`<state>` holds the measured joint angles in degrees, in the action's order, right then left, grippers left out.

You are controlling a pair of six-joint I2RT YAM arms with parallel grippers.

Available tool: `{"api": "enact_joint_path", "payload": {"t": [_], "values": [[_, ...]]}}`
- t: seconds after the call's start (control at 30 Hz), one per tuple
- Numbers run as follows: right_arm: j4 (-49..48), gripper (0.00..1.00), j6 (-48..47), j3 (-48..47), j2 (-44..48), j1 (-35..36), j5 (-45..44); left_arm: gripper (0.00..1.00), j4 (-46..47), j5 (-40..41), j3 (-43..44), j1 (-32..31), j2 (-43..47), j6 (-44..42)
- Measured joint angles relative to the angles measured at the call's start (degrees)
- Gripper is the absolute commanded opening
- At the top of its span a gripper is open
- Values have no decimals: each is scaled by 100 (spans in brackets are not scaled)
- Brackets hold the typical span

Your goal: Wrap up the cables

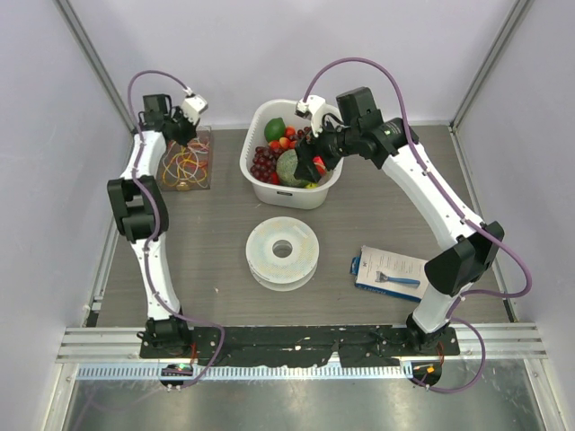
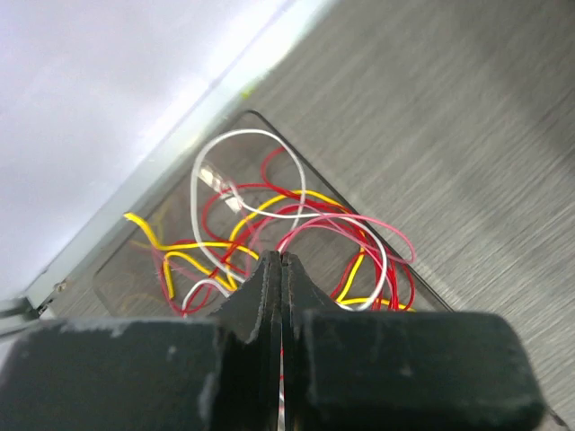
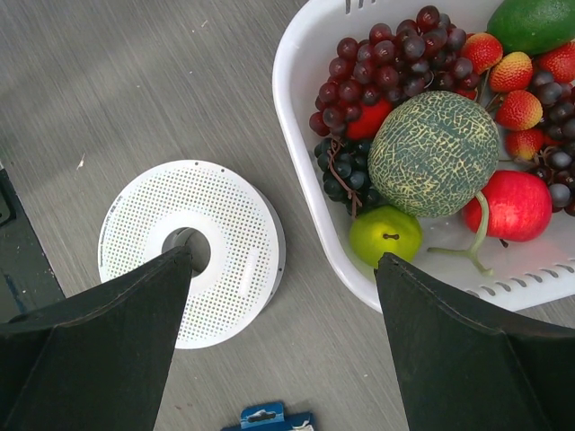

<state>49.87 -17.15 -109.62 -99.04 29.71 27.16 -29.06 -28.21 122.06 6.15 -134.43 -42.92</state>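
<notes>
The cables (image 1: 186, 164) are a loose tangle of thin red, yellow, white and pink wires lying in a clear shallow tray (image 1: 209, 154) at the back left. In the left wrist view the cables (image 2: 269, 206) spread just beyond my fingertips, inside the clear tray (image 2: 269, 121). My left gripper (image 1: 184, 132) hangs over the tray's far end. Its jaws (image 2: 281, 258) are pressed together, with a thin red and white wire running in the slit between them. My right gripper (image 1: 316, 158) is wide open and empty (image 3: 283, 256), hovering over the near edge of the fruit basket.
A white perforated spool (image 1: 283, 251) lies flat mid-table and also shows in the right wrist view (image 3: 193, 251). A white basket (image 1: 260, 112) of fruit stands at the back centre, its rim in the right wrist view (image 3: 296, 54). A blue-backed card package (image 1: 388, 272) lies at the right.
</notes>
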Motion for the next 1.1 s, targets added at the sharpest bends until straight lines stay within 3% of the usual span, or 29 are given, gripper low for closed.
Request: {"api": "enact_joint_path", "payload": {"t": [0.4,0.6,0.8,0.9,1.03,1.1], "values": [[9,89,-33,0,7,0,4,0,2048,505,-693,282,1954,2511],[37,88,-68,0,20,0,15,0,2776,973,-693,284,2376,3036],[39,88,-70,0,57,0,35,0,2852,1215,-702,289,2404,3095],[44,88,-70,0,92,0,46,15,2710,1012,-699,297,2404,3082],[52,88,-76,0,118,0,63,45,1565,555,-118,299,2203,2962],[63,89,-90,0,118,0,63,55,1080,404,114,310,2118,2918]]}}
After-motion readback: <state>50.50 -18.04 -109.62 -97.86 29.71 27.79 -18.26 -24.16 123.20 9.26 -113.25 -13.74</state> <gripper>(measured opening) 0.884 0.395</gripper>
